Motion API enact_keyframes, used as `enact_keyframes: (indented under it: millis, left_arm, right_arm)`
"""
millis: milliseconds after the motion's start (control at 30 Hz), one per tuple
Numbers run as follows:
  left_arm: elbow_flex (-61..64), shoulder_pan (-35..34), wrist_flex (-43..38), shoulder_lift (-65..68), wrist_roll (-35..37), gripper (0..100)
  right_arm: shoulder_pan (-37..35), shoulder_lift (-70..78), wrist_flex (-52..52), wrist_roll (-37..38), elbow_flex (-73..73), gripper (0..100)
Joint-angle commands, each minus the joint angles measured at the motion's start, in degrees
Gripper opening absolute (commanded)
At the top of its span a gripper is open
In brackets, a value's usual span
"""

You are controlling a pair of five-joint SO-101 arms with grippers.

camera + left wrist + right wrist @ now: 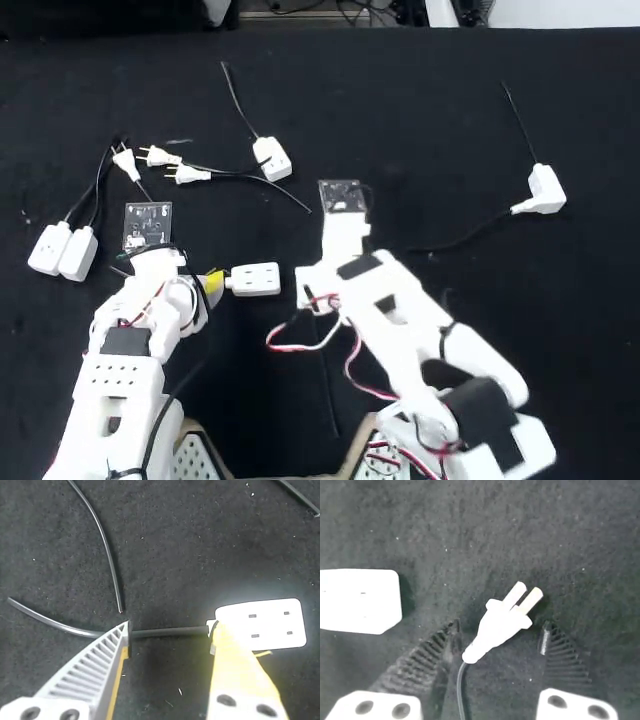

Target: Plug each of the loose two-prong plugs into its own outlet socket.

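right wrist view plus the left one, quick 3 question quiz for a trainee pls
1. True or false: the right gripper is shut on the two-prong plug.
2. What lies between the left gripper's open fingers? A) black cable B) plug C) nothing
3. Fill in: the socket block shows ___ slots.
Key: 1 false, it is open around it; 2 A; 3 four.

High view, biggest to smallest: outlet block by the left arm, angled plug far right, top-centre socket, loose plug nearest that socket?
1. outlet block
2. angled plug and socket: about alike, not ranked
3. loose plug
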Motion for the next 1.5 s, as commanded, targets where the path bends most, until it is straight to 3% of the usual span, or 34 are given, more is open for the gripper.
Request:
enact_keyframes:
  millis: [0,100,300,467,600,933,1033,1267,1467]
  left_arm:
    - [-0.48,0.57,-0.70,-1.05,0.53,27]
    - [-0.48,0.48,-0.70,-1.05,0.44,27]
    - [-0.48,0.57,-0.70,-1.05,0.44,27]
    - [-0.48,0.57,-0.70,-1.05,0.44,27]
    - [-0.48,0.22,-0.70,-1.05,0.35,27]
    - [-0.48,0.22,-0.70,-1.05,0.26,27]
    - [-0.48,0.31,-0.70,-1.05,0.26,27]
    - [-0.48,0.40,-0.70,-1.05,0.26,27]
    - [-0.48,0.22,-0.70,-1.05,0.26,27]
  right_arm:
    - [3.08,3.30,4.13,0.88,-4.62,17.9]
    - [6.77,1.71,4.40,6.59,-5.23,0.8]
    - [13.54,-6.73,4.84,17.58,-5.32,1.5]
    - [16.62,-15.34,4.75,34.37,-5.41,1.5]
    - [16.35,-18.95,6.15,48.26,-4.35,1.8]
    - [7.21,-16.22,9.85,72.26,7.16,1.9]
    - [5.89,-16.48,10.46,71.82,8.75,2.8]
    - [6.07,-16.57,16.35,66.37,4.09,19.4]
    - [6.15,-16.22,15.74,61.71,1.10,16.9]
